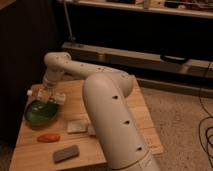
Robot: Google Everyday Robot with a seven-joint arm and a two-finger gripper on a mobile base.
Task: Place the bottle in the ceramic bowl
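A green ceramic bowl (41, 113) sits at the left side of the wooden table (142, 120). My gripper (46, 96) hangs just above the bowl's far rim, at the end of the white arm (107, 107). It is shut on a clear bottle (56, 97) that lies crosswise in it, with the white cap end (31, 92) pointing left. The bottle is held just above the bowl. I cannot tell whether it touches the bowl.
A red-orange object (48, 137), a grey flat block (66, 153) and a pale packet (76, 126) lie on the table in front of the bowl. The arm's large forearm covers the table's middle. A dark shelf unit (150, 35) stands behind.
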